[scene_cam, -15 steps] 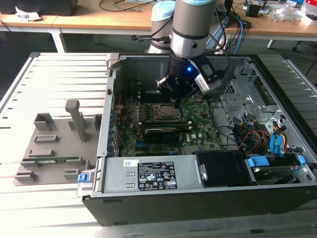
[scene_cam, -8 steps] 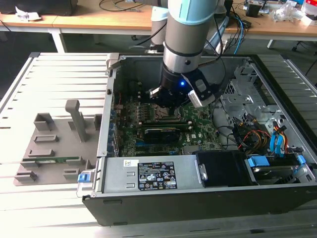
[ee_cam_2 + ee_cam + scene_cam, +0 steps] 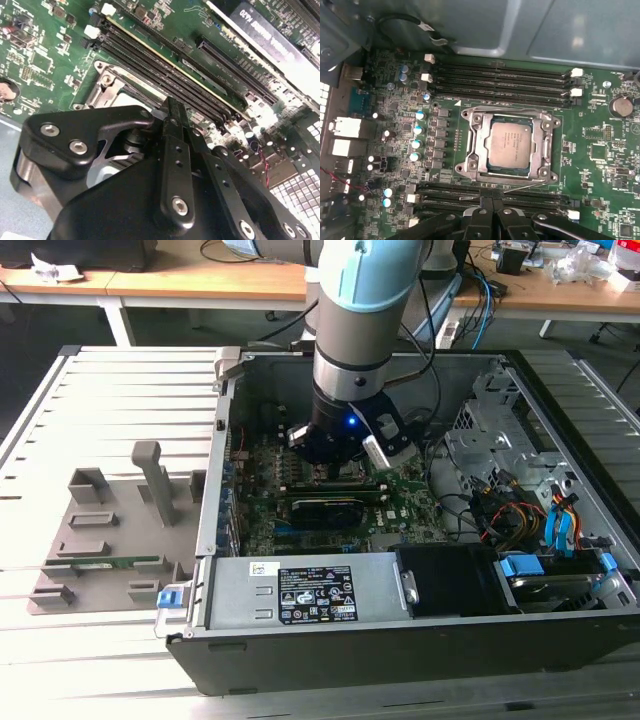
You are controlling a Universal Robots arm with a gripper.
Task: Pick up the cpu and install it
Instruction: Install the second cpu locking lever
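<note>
- Cpu lies flat in the socket frame on the green motherboard in the first wrist view, silver top up, with nothing gripping it.
- Socket frame borders the chip on all sides; its metal bracket shows at the corners.
- Dark memory slots run in rows on two opposite sides of the socket.
- Gripper hangs over the nearer rows of slots, just beside the socket; its fingertips are pressed together with nothing between them.
- In the second wrist view the gripper has its black linkage in the foreground, and its tip meets above the socket's edge.
- In the exterior view the arm reaches down into the open computer case.
- A grey fixture tray sits outside the case, at the exterior view's left.
</note>
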